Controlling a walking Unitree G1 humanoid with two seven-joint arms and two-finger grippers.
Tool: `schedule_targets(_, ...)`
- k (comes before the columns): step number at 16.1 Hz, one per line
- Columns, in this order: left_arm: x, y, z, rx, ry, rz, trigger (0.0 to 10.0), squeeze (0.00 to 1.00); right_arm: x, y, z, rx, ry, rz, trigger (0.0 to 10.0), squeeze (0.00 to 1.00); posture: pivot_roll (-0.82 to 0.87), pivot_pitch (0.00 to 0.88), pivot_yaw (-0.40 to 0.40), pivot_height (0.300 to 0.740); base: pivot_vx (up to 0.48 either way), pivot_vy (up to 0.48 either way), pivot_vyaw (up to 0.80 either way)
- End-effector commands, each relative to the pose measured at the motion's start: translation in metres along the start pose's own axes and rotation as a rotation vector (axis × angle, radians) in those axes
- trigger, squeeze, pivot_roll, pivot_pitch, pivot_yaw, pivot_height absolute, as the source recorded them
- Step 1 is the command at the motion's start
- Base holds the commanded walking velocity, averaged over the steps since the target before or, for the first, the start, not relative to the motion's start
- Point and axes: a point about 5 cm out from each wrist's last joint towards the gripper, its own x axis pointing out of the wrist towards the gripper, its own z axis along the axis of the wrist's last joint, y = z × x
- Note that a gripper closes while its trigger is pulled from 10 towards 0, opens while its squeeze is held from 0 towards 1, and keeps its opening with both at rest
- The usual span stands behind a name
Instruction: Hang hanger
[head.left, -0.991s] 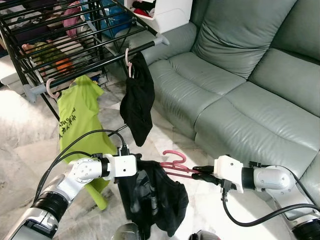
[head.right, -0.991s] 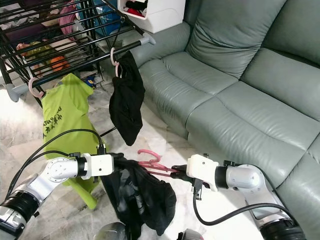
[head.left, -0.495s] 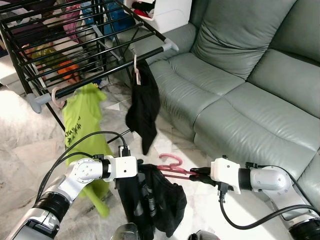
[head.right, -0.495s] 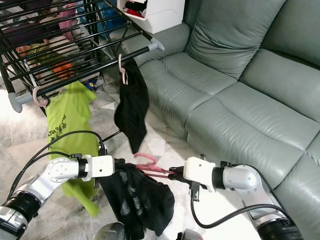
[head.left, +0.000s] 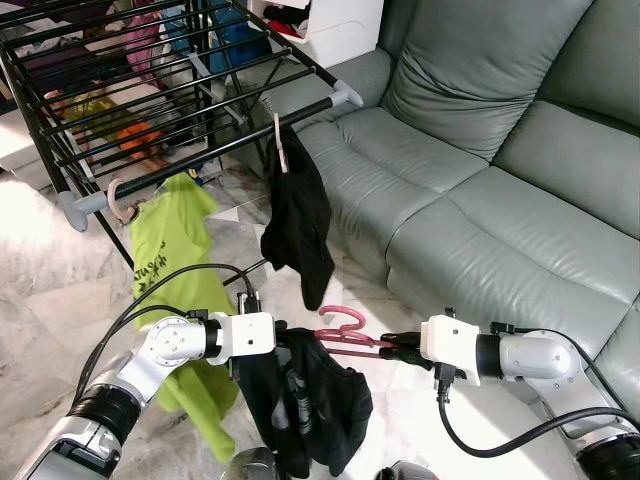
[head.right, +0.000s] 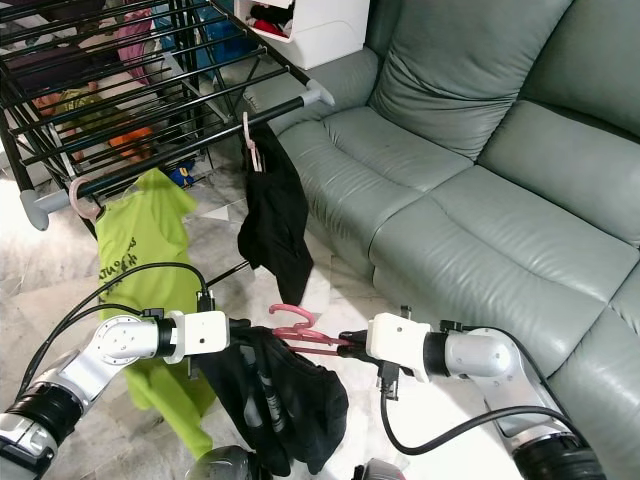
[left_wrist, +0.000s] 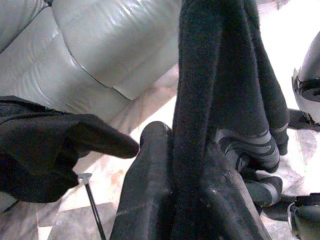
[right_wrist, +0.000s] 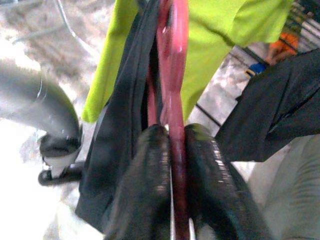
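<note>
a grey-green leather sofa (head.left: 500, 190) takes up the right side of the room, its seat cushions and back pillows running away from the camera. below it and to the left lies a pale marbled tile floor (head.left: 40, 300), bright where light falls on it. on the left stands a black metal drying rack (head.left: 130, 90) with many thin bars, its front rail ending in grey caps; coloured clothes lie under and behind it, and a white box (head.left: 340, 20) with something red inside sits just past its far end. from the front rail hang two garments on pale pink hangers: a lime green shirt (head.left: 170, 250) with dark print near the left end, and a black garment (head.left: 298, 215) nearer the sofa, well apart from each other. low in the foreground the two silver arms reach toward one another, black cables looping from each. between them hangs a black garment on a pink hanger (head.left: 345, 335), the hook rising just above the cloth. the left gripper (left_wrist: 175, 200) has its fingers pressed together on a fold of that dark cloth (left_wrist: 220, 75). the right gripper (right_wrist: 172, 170) is clamped on the pink hanger's bar, one finger (right_wrist: 150, 185) on each side of it, with the hook end pointing toward the rack.
</note>
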Motion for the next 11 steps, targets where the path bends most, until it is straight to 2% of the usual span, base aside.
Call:
schedule_targets(1,0.000,0.005,0.004,-0.006,-0.027,0.026,0.0,0.00,0.003,-0.004,0.007,-0.012,-0.028,0.007,10.0,1.00,-0.02,0.000,0.044,0.740,0.000,0.000,0.00)
schedule_targets(2,0.001,0.007,0.004,-0.010,-0.027,0.040,0.0,0.00,0.000,-0.007,0.005,-0.039,0.001,0.012,10.0,1.00,-0.02,0.000,0.044,0.740,0.000,0.000,0.00)
schedule_targets(8,0.000,0.009,0.001,-0.066,-0.025,0.088,0.0,0.00,-0.028,-0.039,0.005,-0.007,0.056,-0.027,10.0,1.00,-0.01,0.000,0.048,0.740,0.000,0.000,0.00)
schedule_targets(11,-0.002,0.016,-0.007,-0.089,0.029,0.155,0.0,0.00,-0.048,-0.060,0.019,0.031,0.034,-0.050,10.0,1.00,-0.01,0.000,0.052,0.740,0.000,0.000,0.00)
